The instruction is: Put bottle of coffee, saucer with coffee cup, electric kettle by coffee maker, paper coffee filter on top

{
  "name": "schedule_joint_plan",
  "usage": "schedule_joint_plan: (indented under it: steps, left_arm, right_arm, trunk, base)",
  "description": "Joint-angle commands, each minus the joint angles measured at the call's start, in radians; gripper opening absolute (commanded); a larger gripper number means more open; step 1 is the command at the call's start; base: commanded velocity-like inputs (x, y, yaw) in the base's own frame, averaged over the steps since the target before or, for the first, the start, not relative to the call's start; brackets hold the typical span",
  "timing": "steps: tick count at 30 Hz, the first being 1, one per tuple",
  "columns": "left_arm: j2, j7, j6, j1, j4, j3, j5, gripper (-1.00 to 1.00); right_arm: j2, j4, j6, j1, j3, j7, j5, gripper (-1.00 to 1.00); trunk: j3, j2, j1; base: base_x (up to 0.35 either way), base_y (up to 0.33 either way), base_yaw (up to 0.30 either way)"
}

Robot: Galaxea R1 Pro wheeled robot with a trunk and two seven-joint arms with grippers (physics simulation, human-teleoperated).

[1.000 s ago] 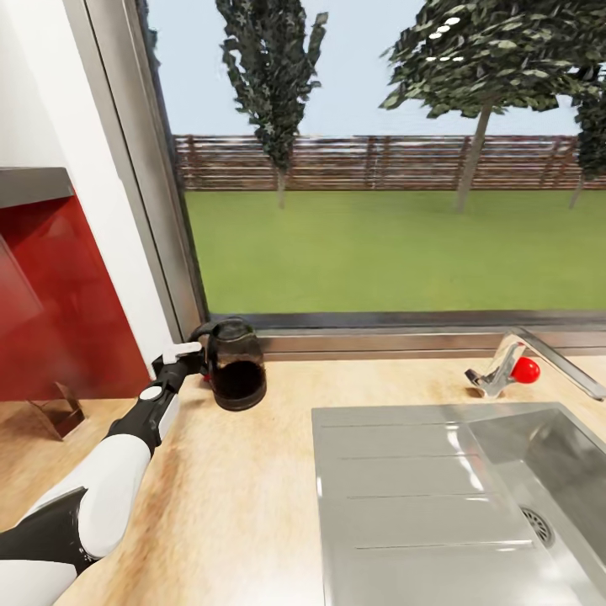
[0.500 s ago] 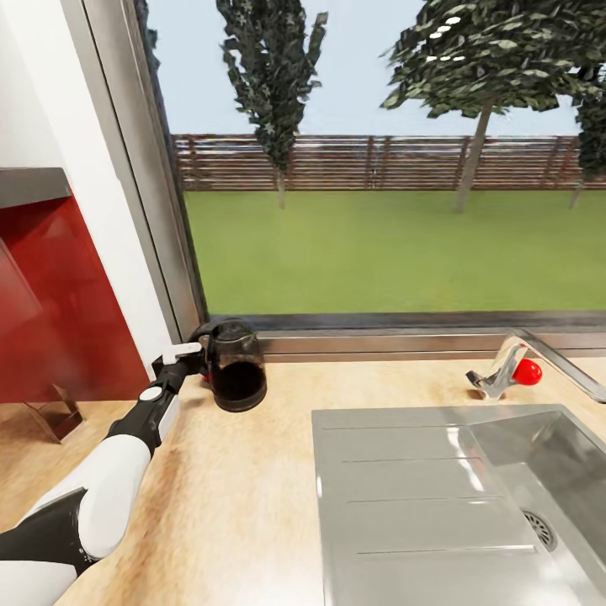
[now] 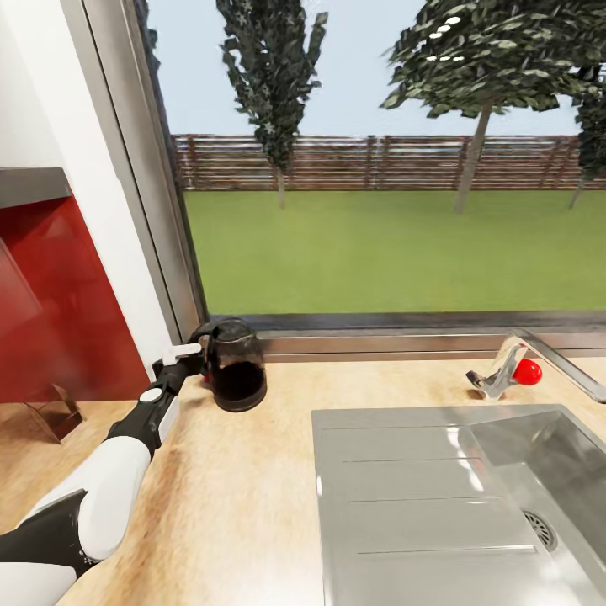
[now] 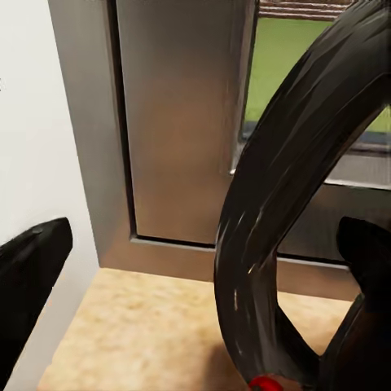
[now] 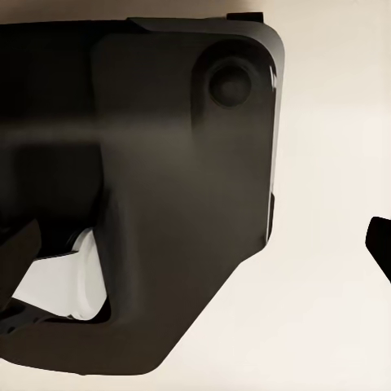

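Note:
The electric kettle [image 3: 235,364], a clear-glass jug with black base and lid, stands on the kitchen countertop [image 3: 244,505] against the window frame. My left gripper [image 3: 194,359] reaches to its black loop handle [image 4: 269,212]. In the left wrist view the gripper [image 4: 199,269] is open, one dark finger [image 4: 32,277] on each side of the handle, and neither touches it. The right wrist view has my right gripper [image 5: 195,244] open in front of a dark part of the robot's body, with a fingertip [image 5: 381,244] at the picture's edge. The coffee maker, bottle, filter, saucer and cup are out of view.
A steel sink [image 3: 539,480] with a draining board [image 3: 396,497] takes up the right half of the countertop. A tap with a red knob [image 3: 526,370] stands behind it. A red splashback panel [image 3: 59,320] and a white wall lie to the left, and a large window is behind.

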Motion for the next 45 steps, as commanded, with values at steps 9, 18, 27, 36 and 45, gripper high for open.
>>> schedule_joint_plan:
  steps: [9, 18, 27, 36, 45]
  left_arm:
    - [-0.001, -0.004, -0.006, -0.001, 0.0, 0.01, -0.008, -1.0]
    - [0.001, -0.004, -0.006, -0.001, -0.003, 0.014, -0.008, -1.0]
    - [0.0, -0.004, -0.006, -0.002, -0.006, 0.014, -0.008, -1.0]
    - [-0.001, -0.004, -0.004, -0.003, -0.009, 0.014, -0.006, -1.0]
    - [-0.018, -0.013, 0.006, -0.015, -0.017, 0.01, 0.03, -1.0]
  right_arm:
    - [-0.001, 0.0, 0.001, -0.001, 0.007, 0.002, -0.01, 1.0]
    - [-0.001, 0.0, 0.001, -0.001, 0.007, 0.002, -0.01, 1.0]
    - [-0.001, -0.001, 0.001, -0.001, 0.007, 0.002, -0.01, 1.0]
    - [0.0, -0.001, 0.003, -0.001, 0.006, 0.002, -0.01, 1.0]
    - [0.005, -0.002, 0.002, -0.001, 0.006, 0.003, -0.01, 1.0]
  trunk:
    - [-0.002, -0.002, 0.0]
    - [-0.002, -0.002, 0.0]
    - [-0.002, -0.002, 0.0]
    - [-0.002, -0.002, 0.0]
    - [-0.002, -0.002, 0.0]
  base:
    - [0.0, 0.0, 0.0]
    - [0.0, 0.0, 0.0]
    - [0.0, 0.0, 0.0]
    - [0.0, 0.0, 0.0]
    - [0.0, 0.0, 0.0]
